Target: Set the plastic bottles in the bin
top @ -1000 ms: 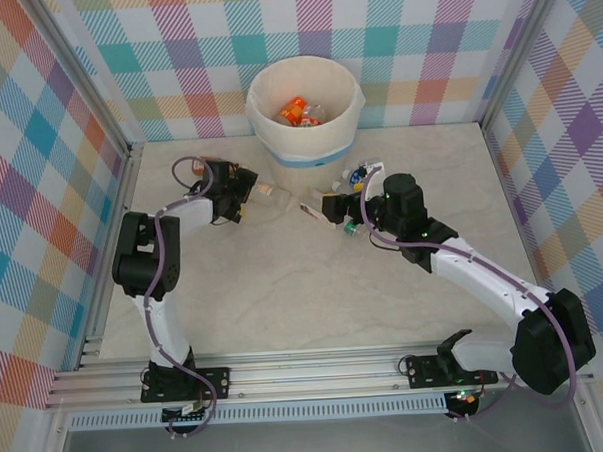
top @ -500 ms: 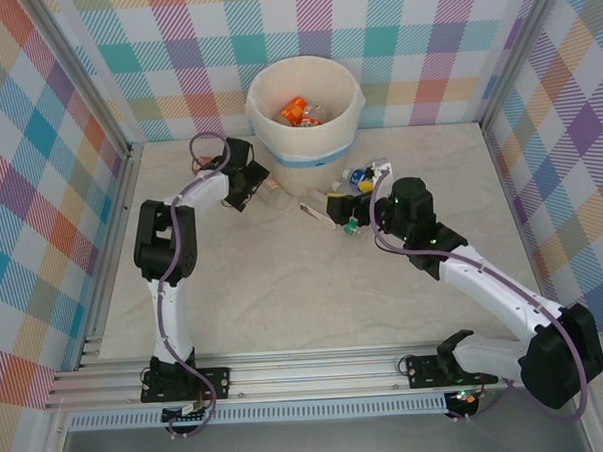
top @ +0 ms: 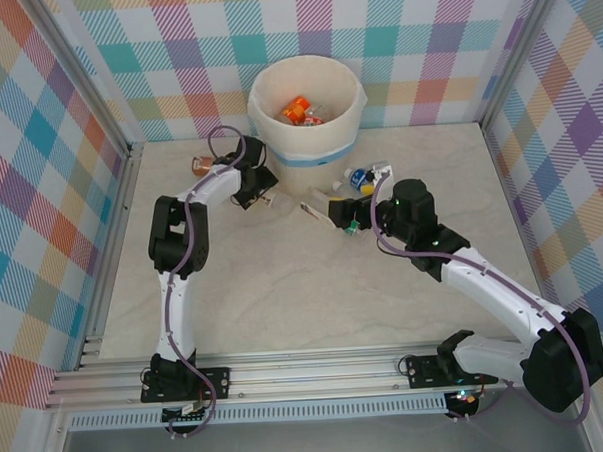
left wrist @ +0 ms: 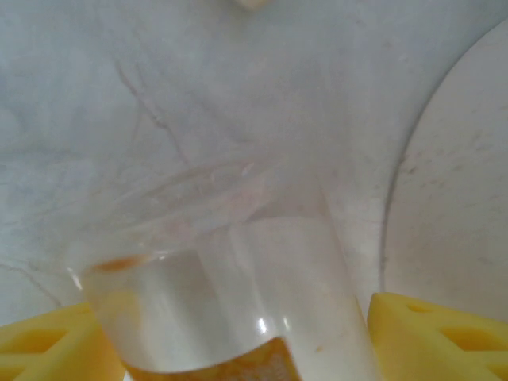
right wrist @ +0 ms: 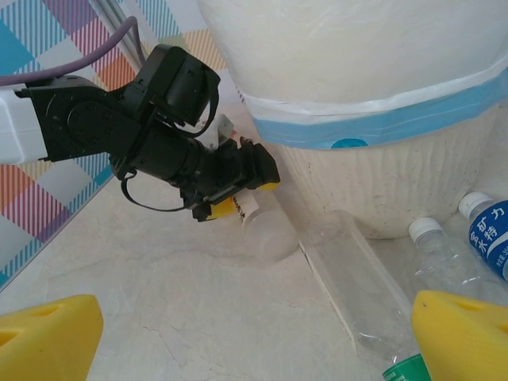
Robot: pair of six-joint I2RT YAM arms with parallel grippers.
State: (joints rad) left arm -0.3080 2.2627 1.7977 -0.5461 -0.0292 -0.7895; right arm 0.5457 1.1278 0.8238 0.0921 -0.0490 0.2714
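Left gripper [top: 258,188]: closing around a clear bottle [left wrist: 222,294], just beside the bin [top: 278,137] on its left side.
Bin: placed at the middle of the worktop's [top: 304,286] far edge; orange bottles [top: 299,111] are seen inside.
Right gripper [top: 341,212]: held wide open near the bin's foot.
Loose bottles [right wrist: 349,294]: laid on the worktop by the bin's right side.

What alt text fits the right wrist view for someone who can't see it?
The left gripper is closing around a small clear bottle beside the bin. A long clear bottle and a blue-labelled bottle lie by the bin's base.
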